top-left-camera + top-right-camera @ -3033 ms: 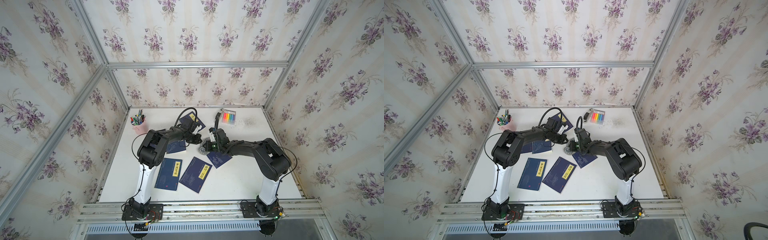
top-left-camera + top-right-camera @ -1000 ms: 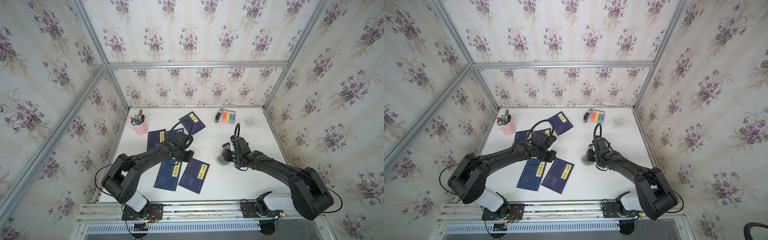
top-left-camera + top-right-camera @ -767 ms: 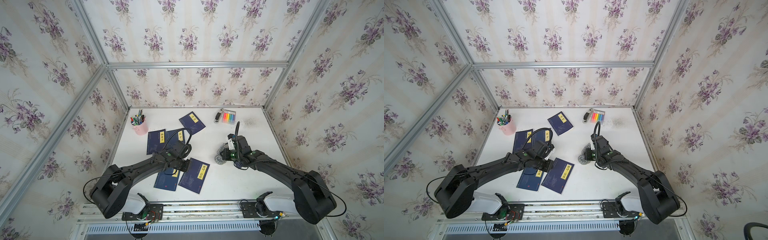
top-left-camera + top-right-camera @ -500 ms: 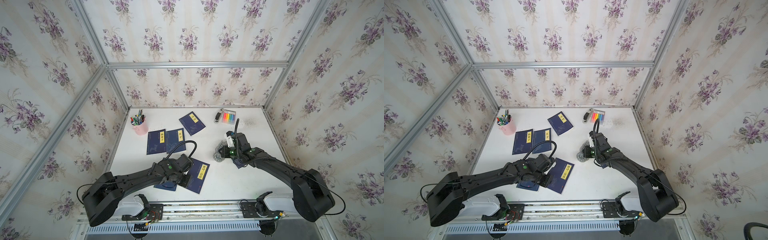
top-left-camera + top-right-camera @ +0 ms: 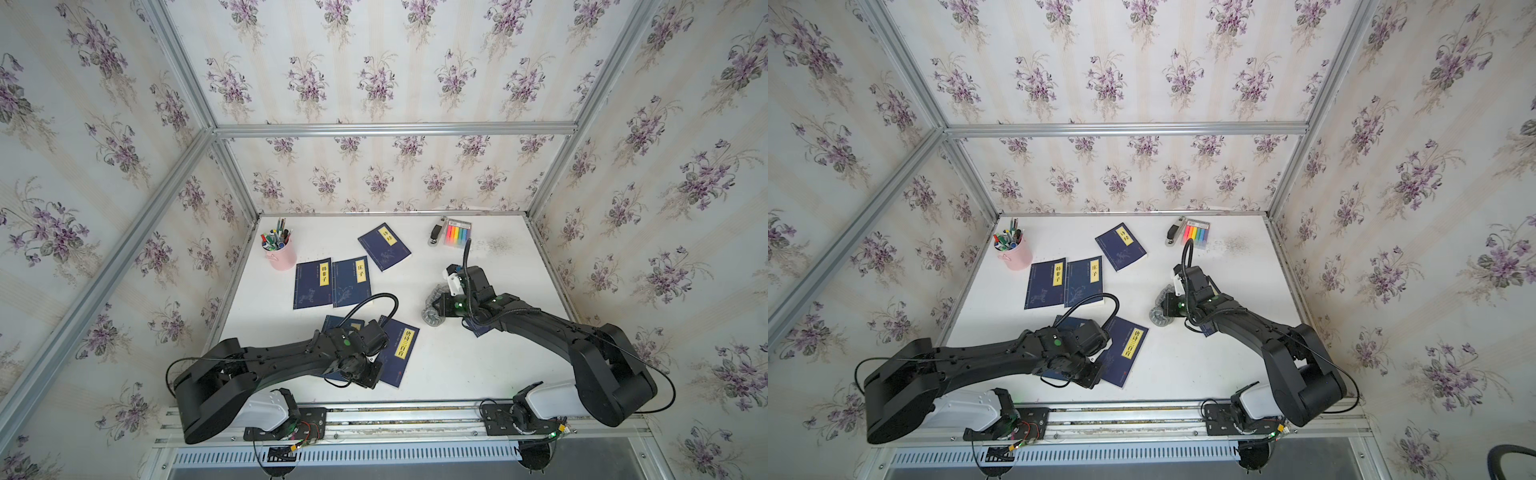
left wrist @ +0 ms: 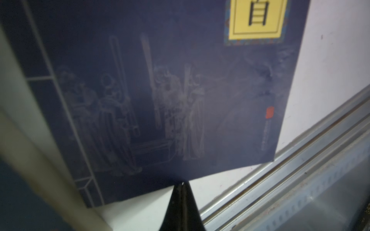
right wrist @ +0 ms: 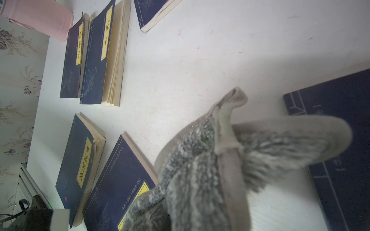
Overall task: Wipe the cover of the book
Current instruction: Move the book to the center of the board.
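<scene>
Books (image 5: 384,246) number six, cloth (image 5: 431,315) one, pen cup (image 5: 281,259) one.

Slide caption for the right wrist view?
Gray cloth in the foreground, dark blue books lying on the white table around it.

Closed navy book (image 7: 340,130) lying flat, cover up; grey fluffy cloth (image 7: 200,170) bunched just beside its edge.

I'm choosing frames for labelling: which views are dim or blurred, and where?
Left wrist view: dim, the navy book shadowed and soft, a pale blurred band beside it. Right wrist view: the grey cloth near the lens is soft-edged, books behind sharp. Both top views: evenly lit, sharp.
</scene>
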`<state>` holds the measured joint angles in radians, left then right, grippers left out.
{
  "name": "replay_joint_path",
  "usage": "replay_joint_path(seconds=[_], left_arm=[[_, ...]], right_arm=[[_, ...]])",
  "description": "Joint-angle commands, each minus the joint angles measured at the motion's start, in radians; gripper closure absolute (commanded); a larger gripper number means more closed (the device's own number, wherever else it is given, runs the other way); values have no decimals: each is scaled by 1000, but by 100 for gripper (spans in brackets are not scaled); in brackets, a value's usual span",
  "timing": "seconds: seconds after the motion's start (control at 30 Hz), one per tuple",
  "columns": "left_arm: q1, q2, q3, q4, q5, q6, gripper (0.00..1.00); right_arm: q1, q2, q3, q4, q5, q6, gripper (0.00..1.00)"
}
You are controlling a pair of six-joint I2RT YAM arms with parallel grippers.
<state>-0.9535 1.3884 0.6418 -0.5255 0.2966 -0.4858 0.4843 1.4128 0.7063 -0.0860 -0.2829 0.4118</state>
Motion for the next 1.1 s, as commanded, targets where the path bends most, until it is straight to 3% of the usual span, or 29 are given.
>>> replay_joint_path(seconds=[0.0,0.3,0.47,0.63,0.77,0.93,1.07], left_arm=[[-4,70,28,58,25,23,96],[10,274,241,95,-34,119,96],[69,366,347,108,-22,167,97],[152,333,381,195,106,212,97],[190,251,464,156,141,266,95],[319,225,565,67,172,310,92],[455,333,615,75,212,319,95]], right_arm=[[1,-20,2,17,-4,-14,100],[0,-27,-5,11,31,-27,100],[0,-42,-23,9,52,-31,100],[-4,-51,-39,13,62,-36,100],[-2,-55,-36,43,13,-35,100],[17,-46,-13,83,-31,-15,100],[46,25,28,121,-42,-17,100]])
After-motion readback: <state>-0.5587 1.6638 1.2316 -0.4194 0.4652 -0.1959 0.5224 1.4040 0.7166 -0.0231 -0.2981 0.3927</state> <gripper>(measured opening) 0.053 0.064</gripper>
